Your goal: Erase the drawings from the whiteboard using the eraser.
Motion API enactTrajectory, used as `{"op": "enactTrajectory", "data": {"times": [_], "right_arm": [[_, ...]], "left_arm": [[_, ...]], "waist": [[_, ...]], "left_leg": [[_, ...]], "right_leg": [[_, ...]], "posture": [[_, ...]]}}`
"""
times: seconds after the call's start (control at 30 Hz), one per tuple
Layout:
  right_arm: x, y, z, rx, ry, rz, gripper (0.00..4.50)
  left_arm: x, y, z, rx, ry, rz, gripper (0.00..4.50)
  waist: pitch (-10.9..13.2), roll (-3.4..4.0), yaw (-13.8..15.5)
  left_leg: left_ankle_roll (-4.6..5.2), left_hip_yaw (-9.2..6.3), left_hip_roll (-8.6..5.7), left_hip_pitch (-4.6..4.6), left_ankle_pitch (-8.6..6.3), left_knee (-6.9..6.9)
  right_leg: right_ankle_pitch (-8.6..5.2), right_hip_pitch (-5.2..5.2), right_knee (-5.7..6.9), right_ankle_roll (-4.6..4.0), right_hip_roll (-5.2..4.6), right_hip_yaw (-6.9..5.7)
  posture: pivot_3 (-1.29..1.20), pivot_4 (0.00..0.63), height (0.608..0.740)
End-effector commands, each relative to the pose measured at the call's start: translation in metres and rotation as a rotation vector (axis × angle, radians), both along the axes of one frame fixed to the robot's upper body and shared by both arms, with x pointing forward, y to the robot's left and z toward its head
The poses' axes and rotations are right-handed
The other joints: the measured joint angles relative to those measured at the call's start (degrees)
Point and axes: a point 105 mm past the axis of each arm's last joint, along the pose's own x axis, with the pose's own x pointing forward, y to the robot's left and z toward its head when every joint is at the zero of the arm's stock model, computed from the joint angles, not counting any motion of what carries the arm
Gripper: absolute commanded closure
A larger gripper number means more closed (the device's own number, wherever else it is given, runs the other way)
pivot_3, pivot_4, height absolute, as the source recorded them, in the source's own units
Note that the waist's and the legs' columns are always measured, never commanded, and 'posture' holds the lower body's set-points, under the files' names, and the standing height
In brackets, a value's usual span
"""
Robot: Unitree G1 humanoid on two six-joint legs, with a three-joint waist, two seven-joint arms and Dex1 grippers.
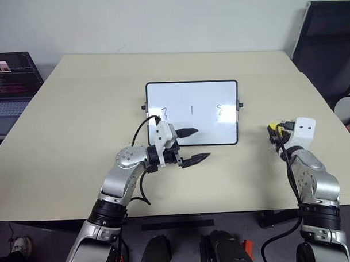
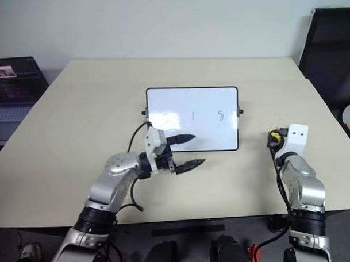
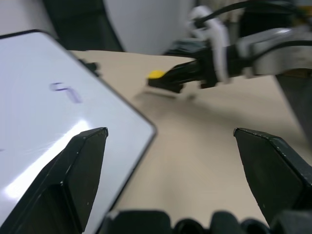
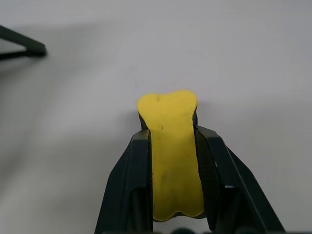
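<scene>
The whiteboard (image 1: 191, 93) stands at the table's middle, black-framed, with three small dark drawings (image 1: 191, 110) in a row across it. My left gripper (image 1: 194, 145) is open at the board's near edge, one finger in front of the board's lower part and the other over the table in front of it. In the left wrist view the board's corner (image 3: 48, 122) lies beside one finger. To the right of the board, my right gripper (image 1: 274, 133) is shut on the yellow eraser (image 4: 170, 156), held just above the table; the eraser's front end sticks out past the fingertips.
The beige table (image 1: 77, 140) has bare surface all around the board. An open laptop (image 1: 9, 79) sits off the table's left side. A black chair (image 1: 327, 45) stands at the back right.
</scene>
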Motion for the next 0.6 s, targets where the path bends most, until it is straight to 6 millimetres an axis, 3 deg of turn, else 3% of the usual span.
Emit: {"op": "enactTrajectory", "data": {"times": [0.03,0.17,0.33,0.6], "right_arm": [[0.004,0.022,0.049,-0.072,-0.202,0.072,3.62],[0.009,0.048,0.064,-0.103,-0.289,0.157,3.62],[0.02,0.085,0.081,-0.102,-0.373,0.26,3.62],[0.04,0.138,0.104,-0.027,-0.453,0.369,3.62]], "left_arm": [[0.019,0.004,0.017,-0.077,-0.07,0.173,0.0],[0.028,-0.002,0.016,-0.119,-0.06,0.281,0.0],[0.031,-0.014,0.018,-0.126,-0.069,0.285,0.0],[0.033,-0.008,0.017,-0.105,-0.076,0.284,0.0]], "waist": [[0.0,0.0,-0.01],[0.0,0.0,0.0],[0.0,0.0,-0.16],[0.0,0.0,-0.38]], "left_leg": [[0.0,0.01,0.0,0.0,0.0,0.0],[0.0,0.03,-0.01,-0.02,0.0,0.0],[0.0,0.04,-0.01,-0.01,0.0,0.0],[0.0,0.03,0.0,-0.02,0.0,-0.01]], "right_leg": [[0.0,0.0,0.0,0.01,0.0,-0.01],[0.02,0.0,-0.03,0.04,-0.01,-0.01],[0.03,0.0,-0.01,0.05,0.01,-0.03],[0.04,-0.01,-0.01,0.06,0.01,-0.05]], "posture": [[0.0,0.15,0.74],[0.0,0.15,0.74],[0.0,0.15,0.74],[0.0,0.15,0.74]]}}
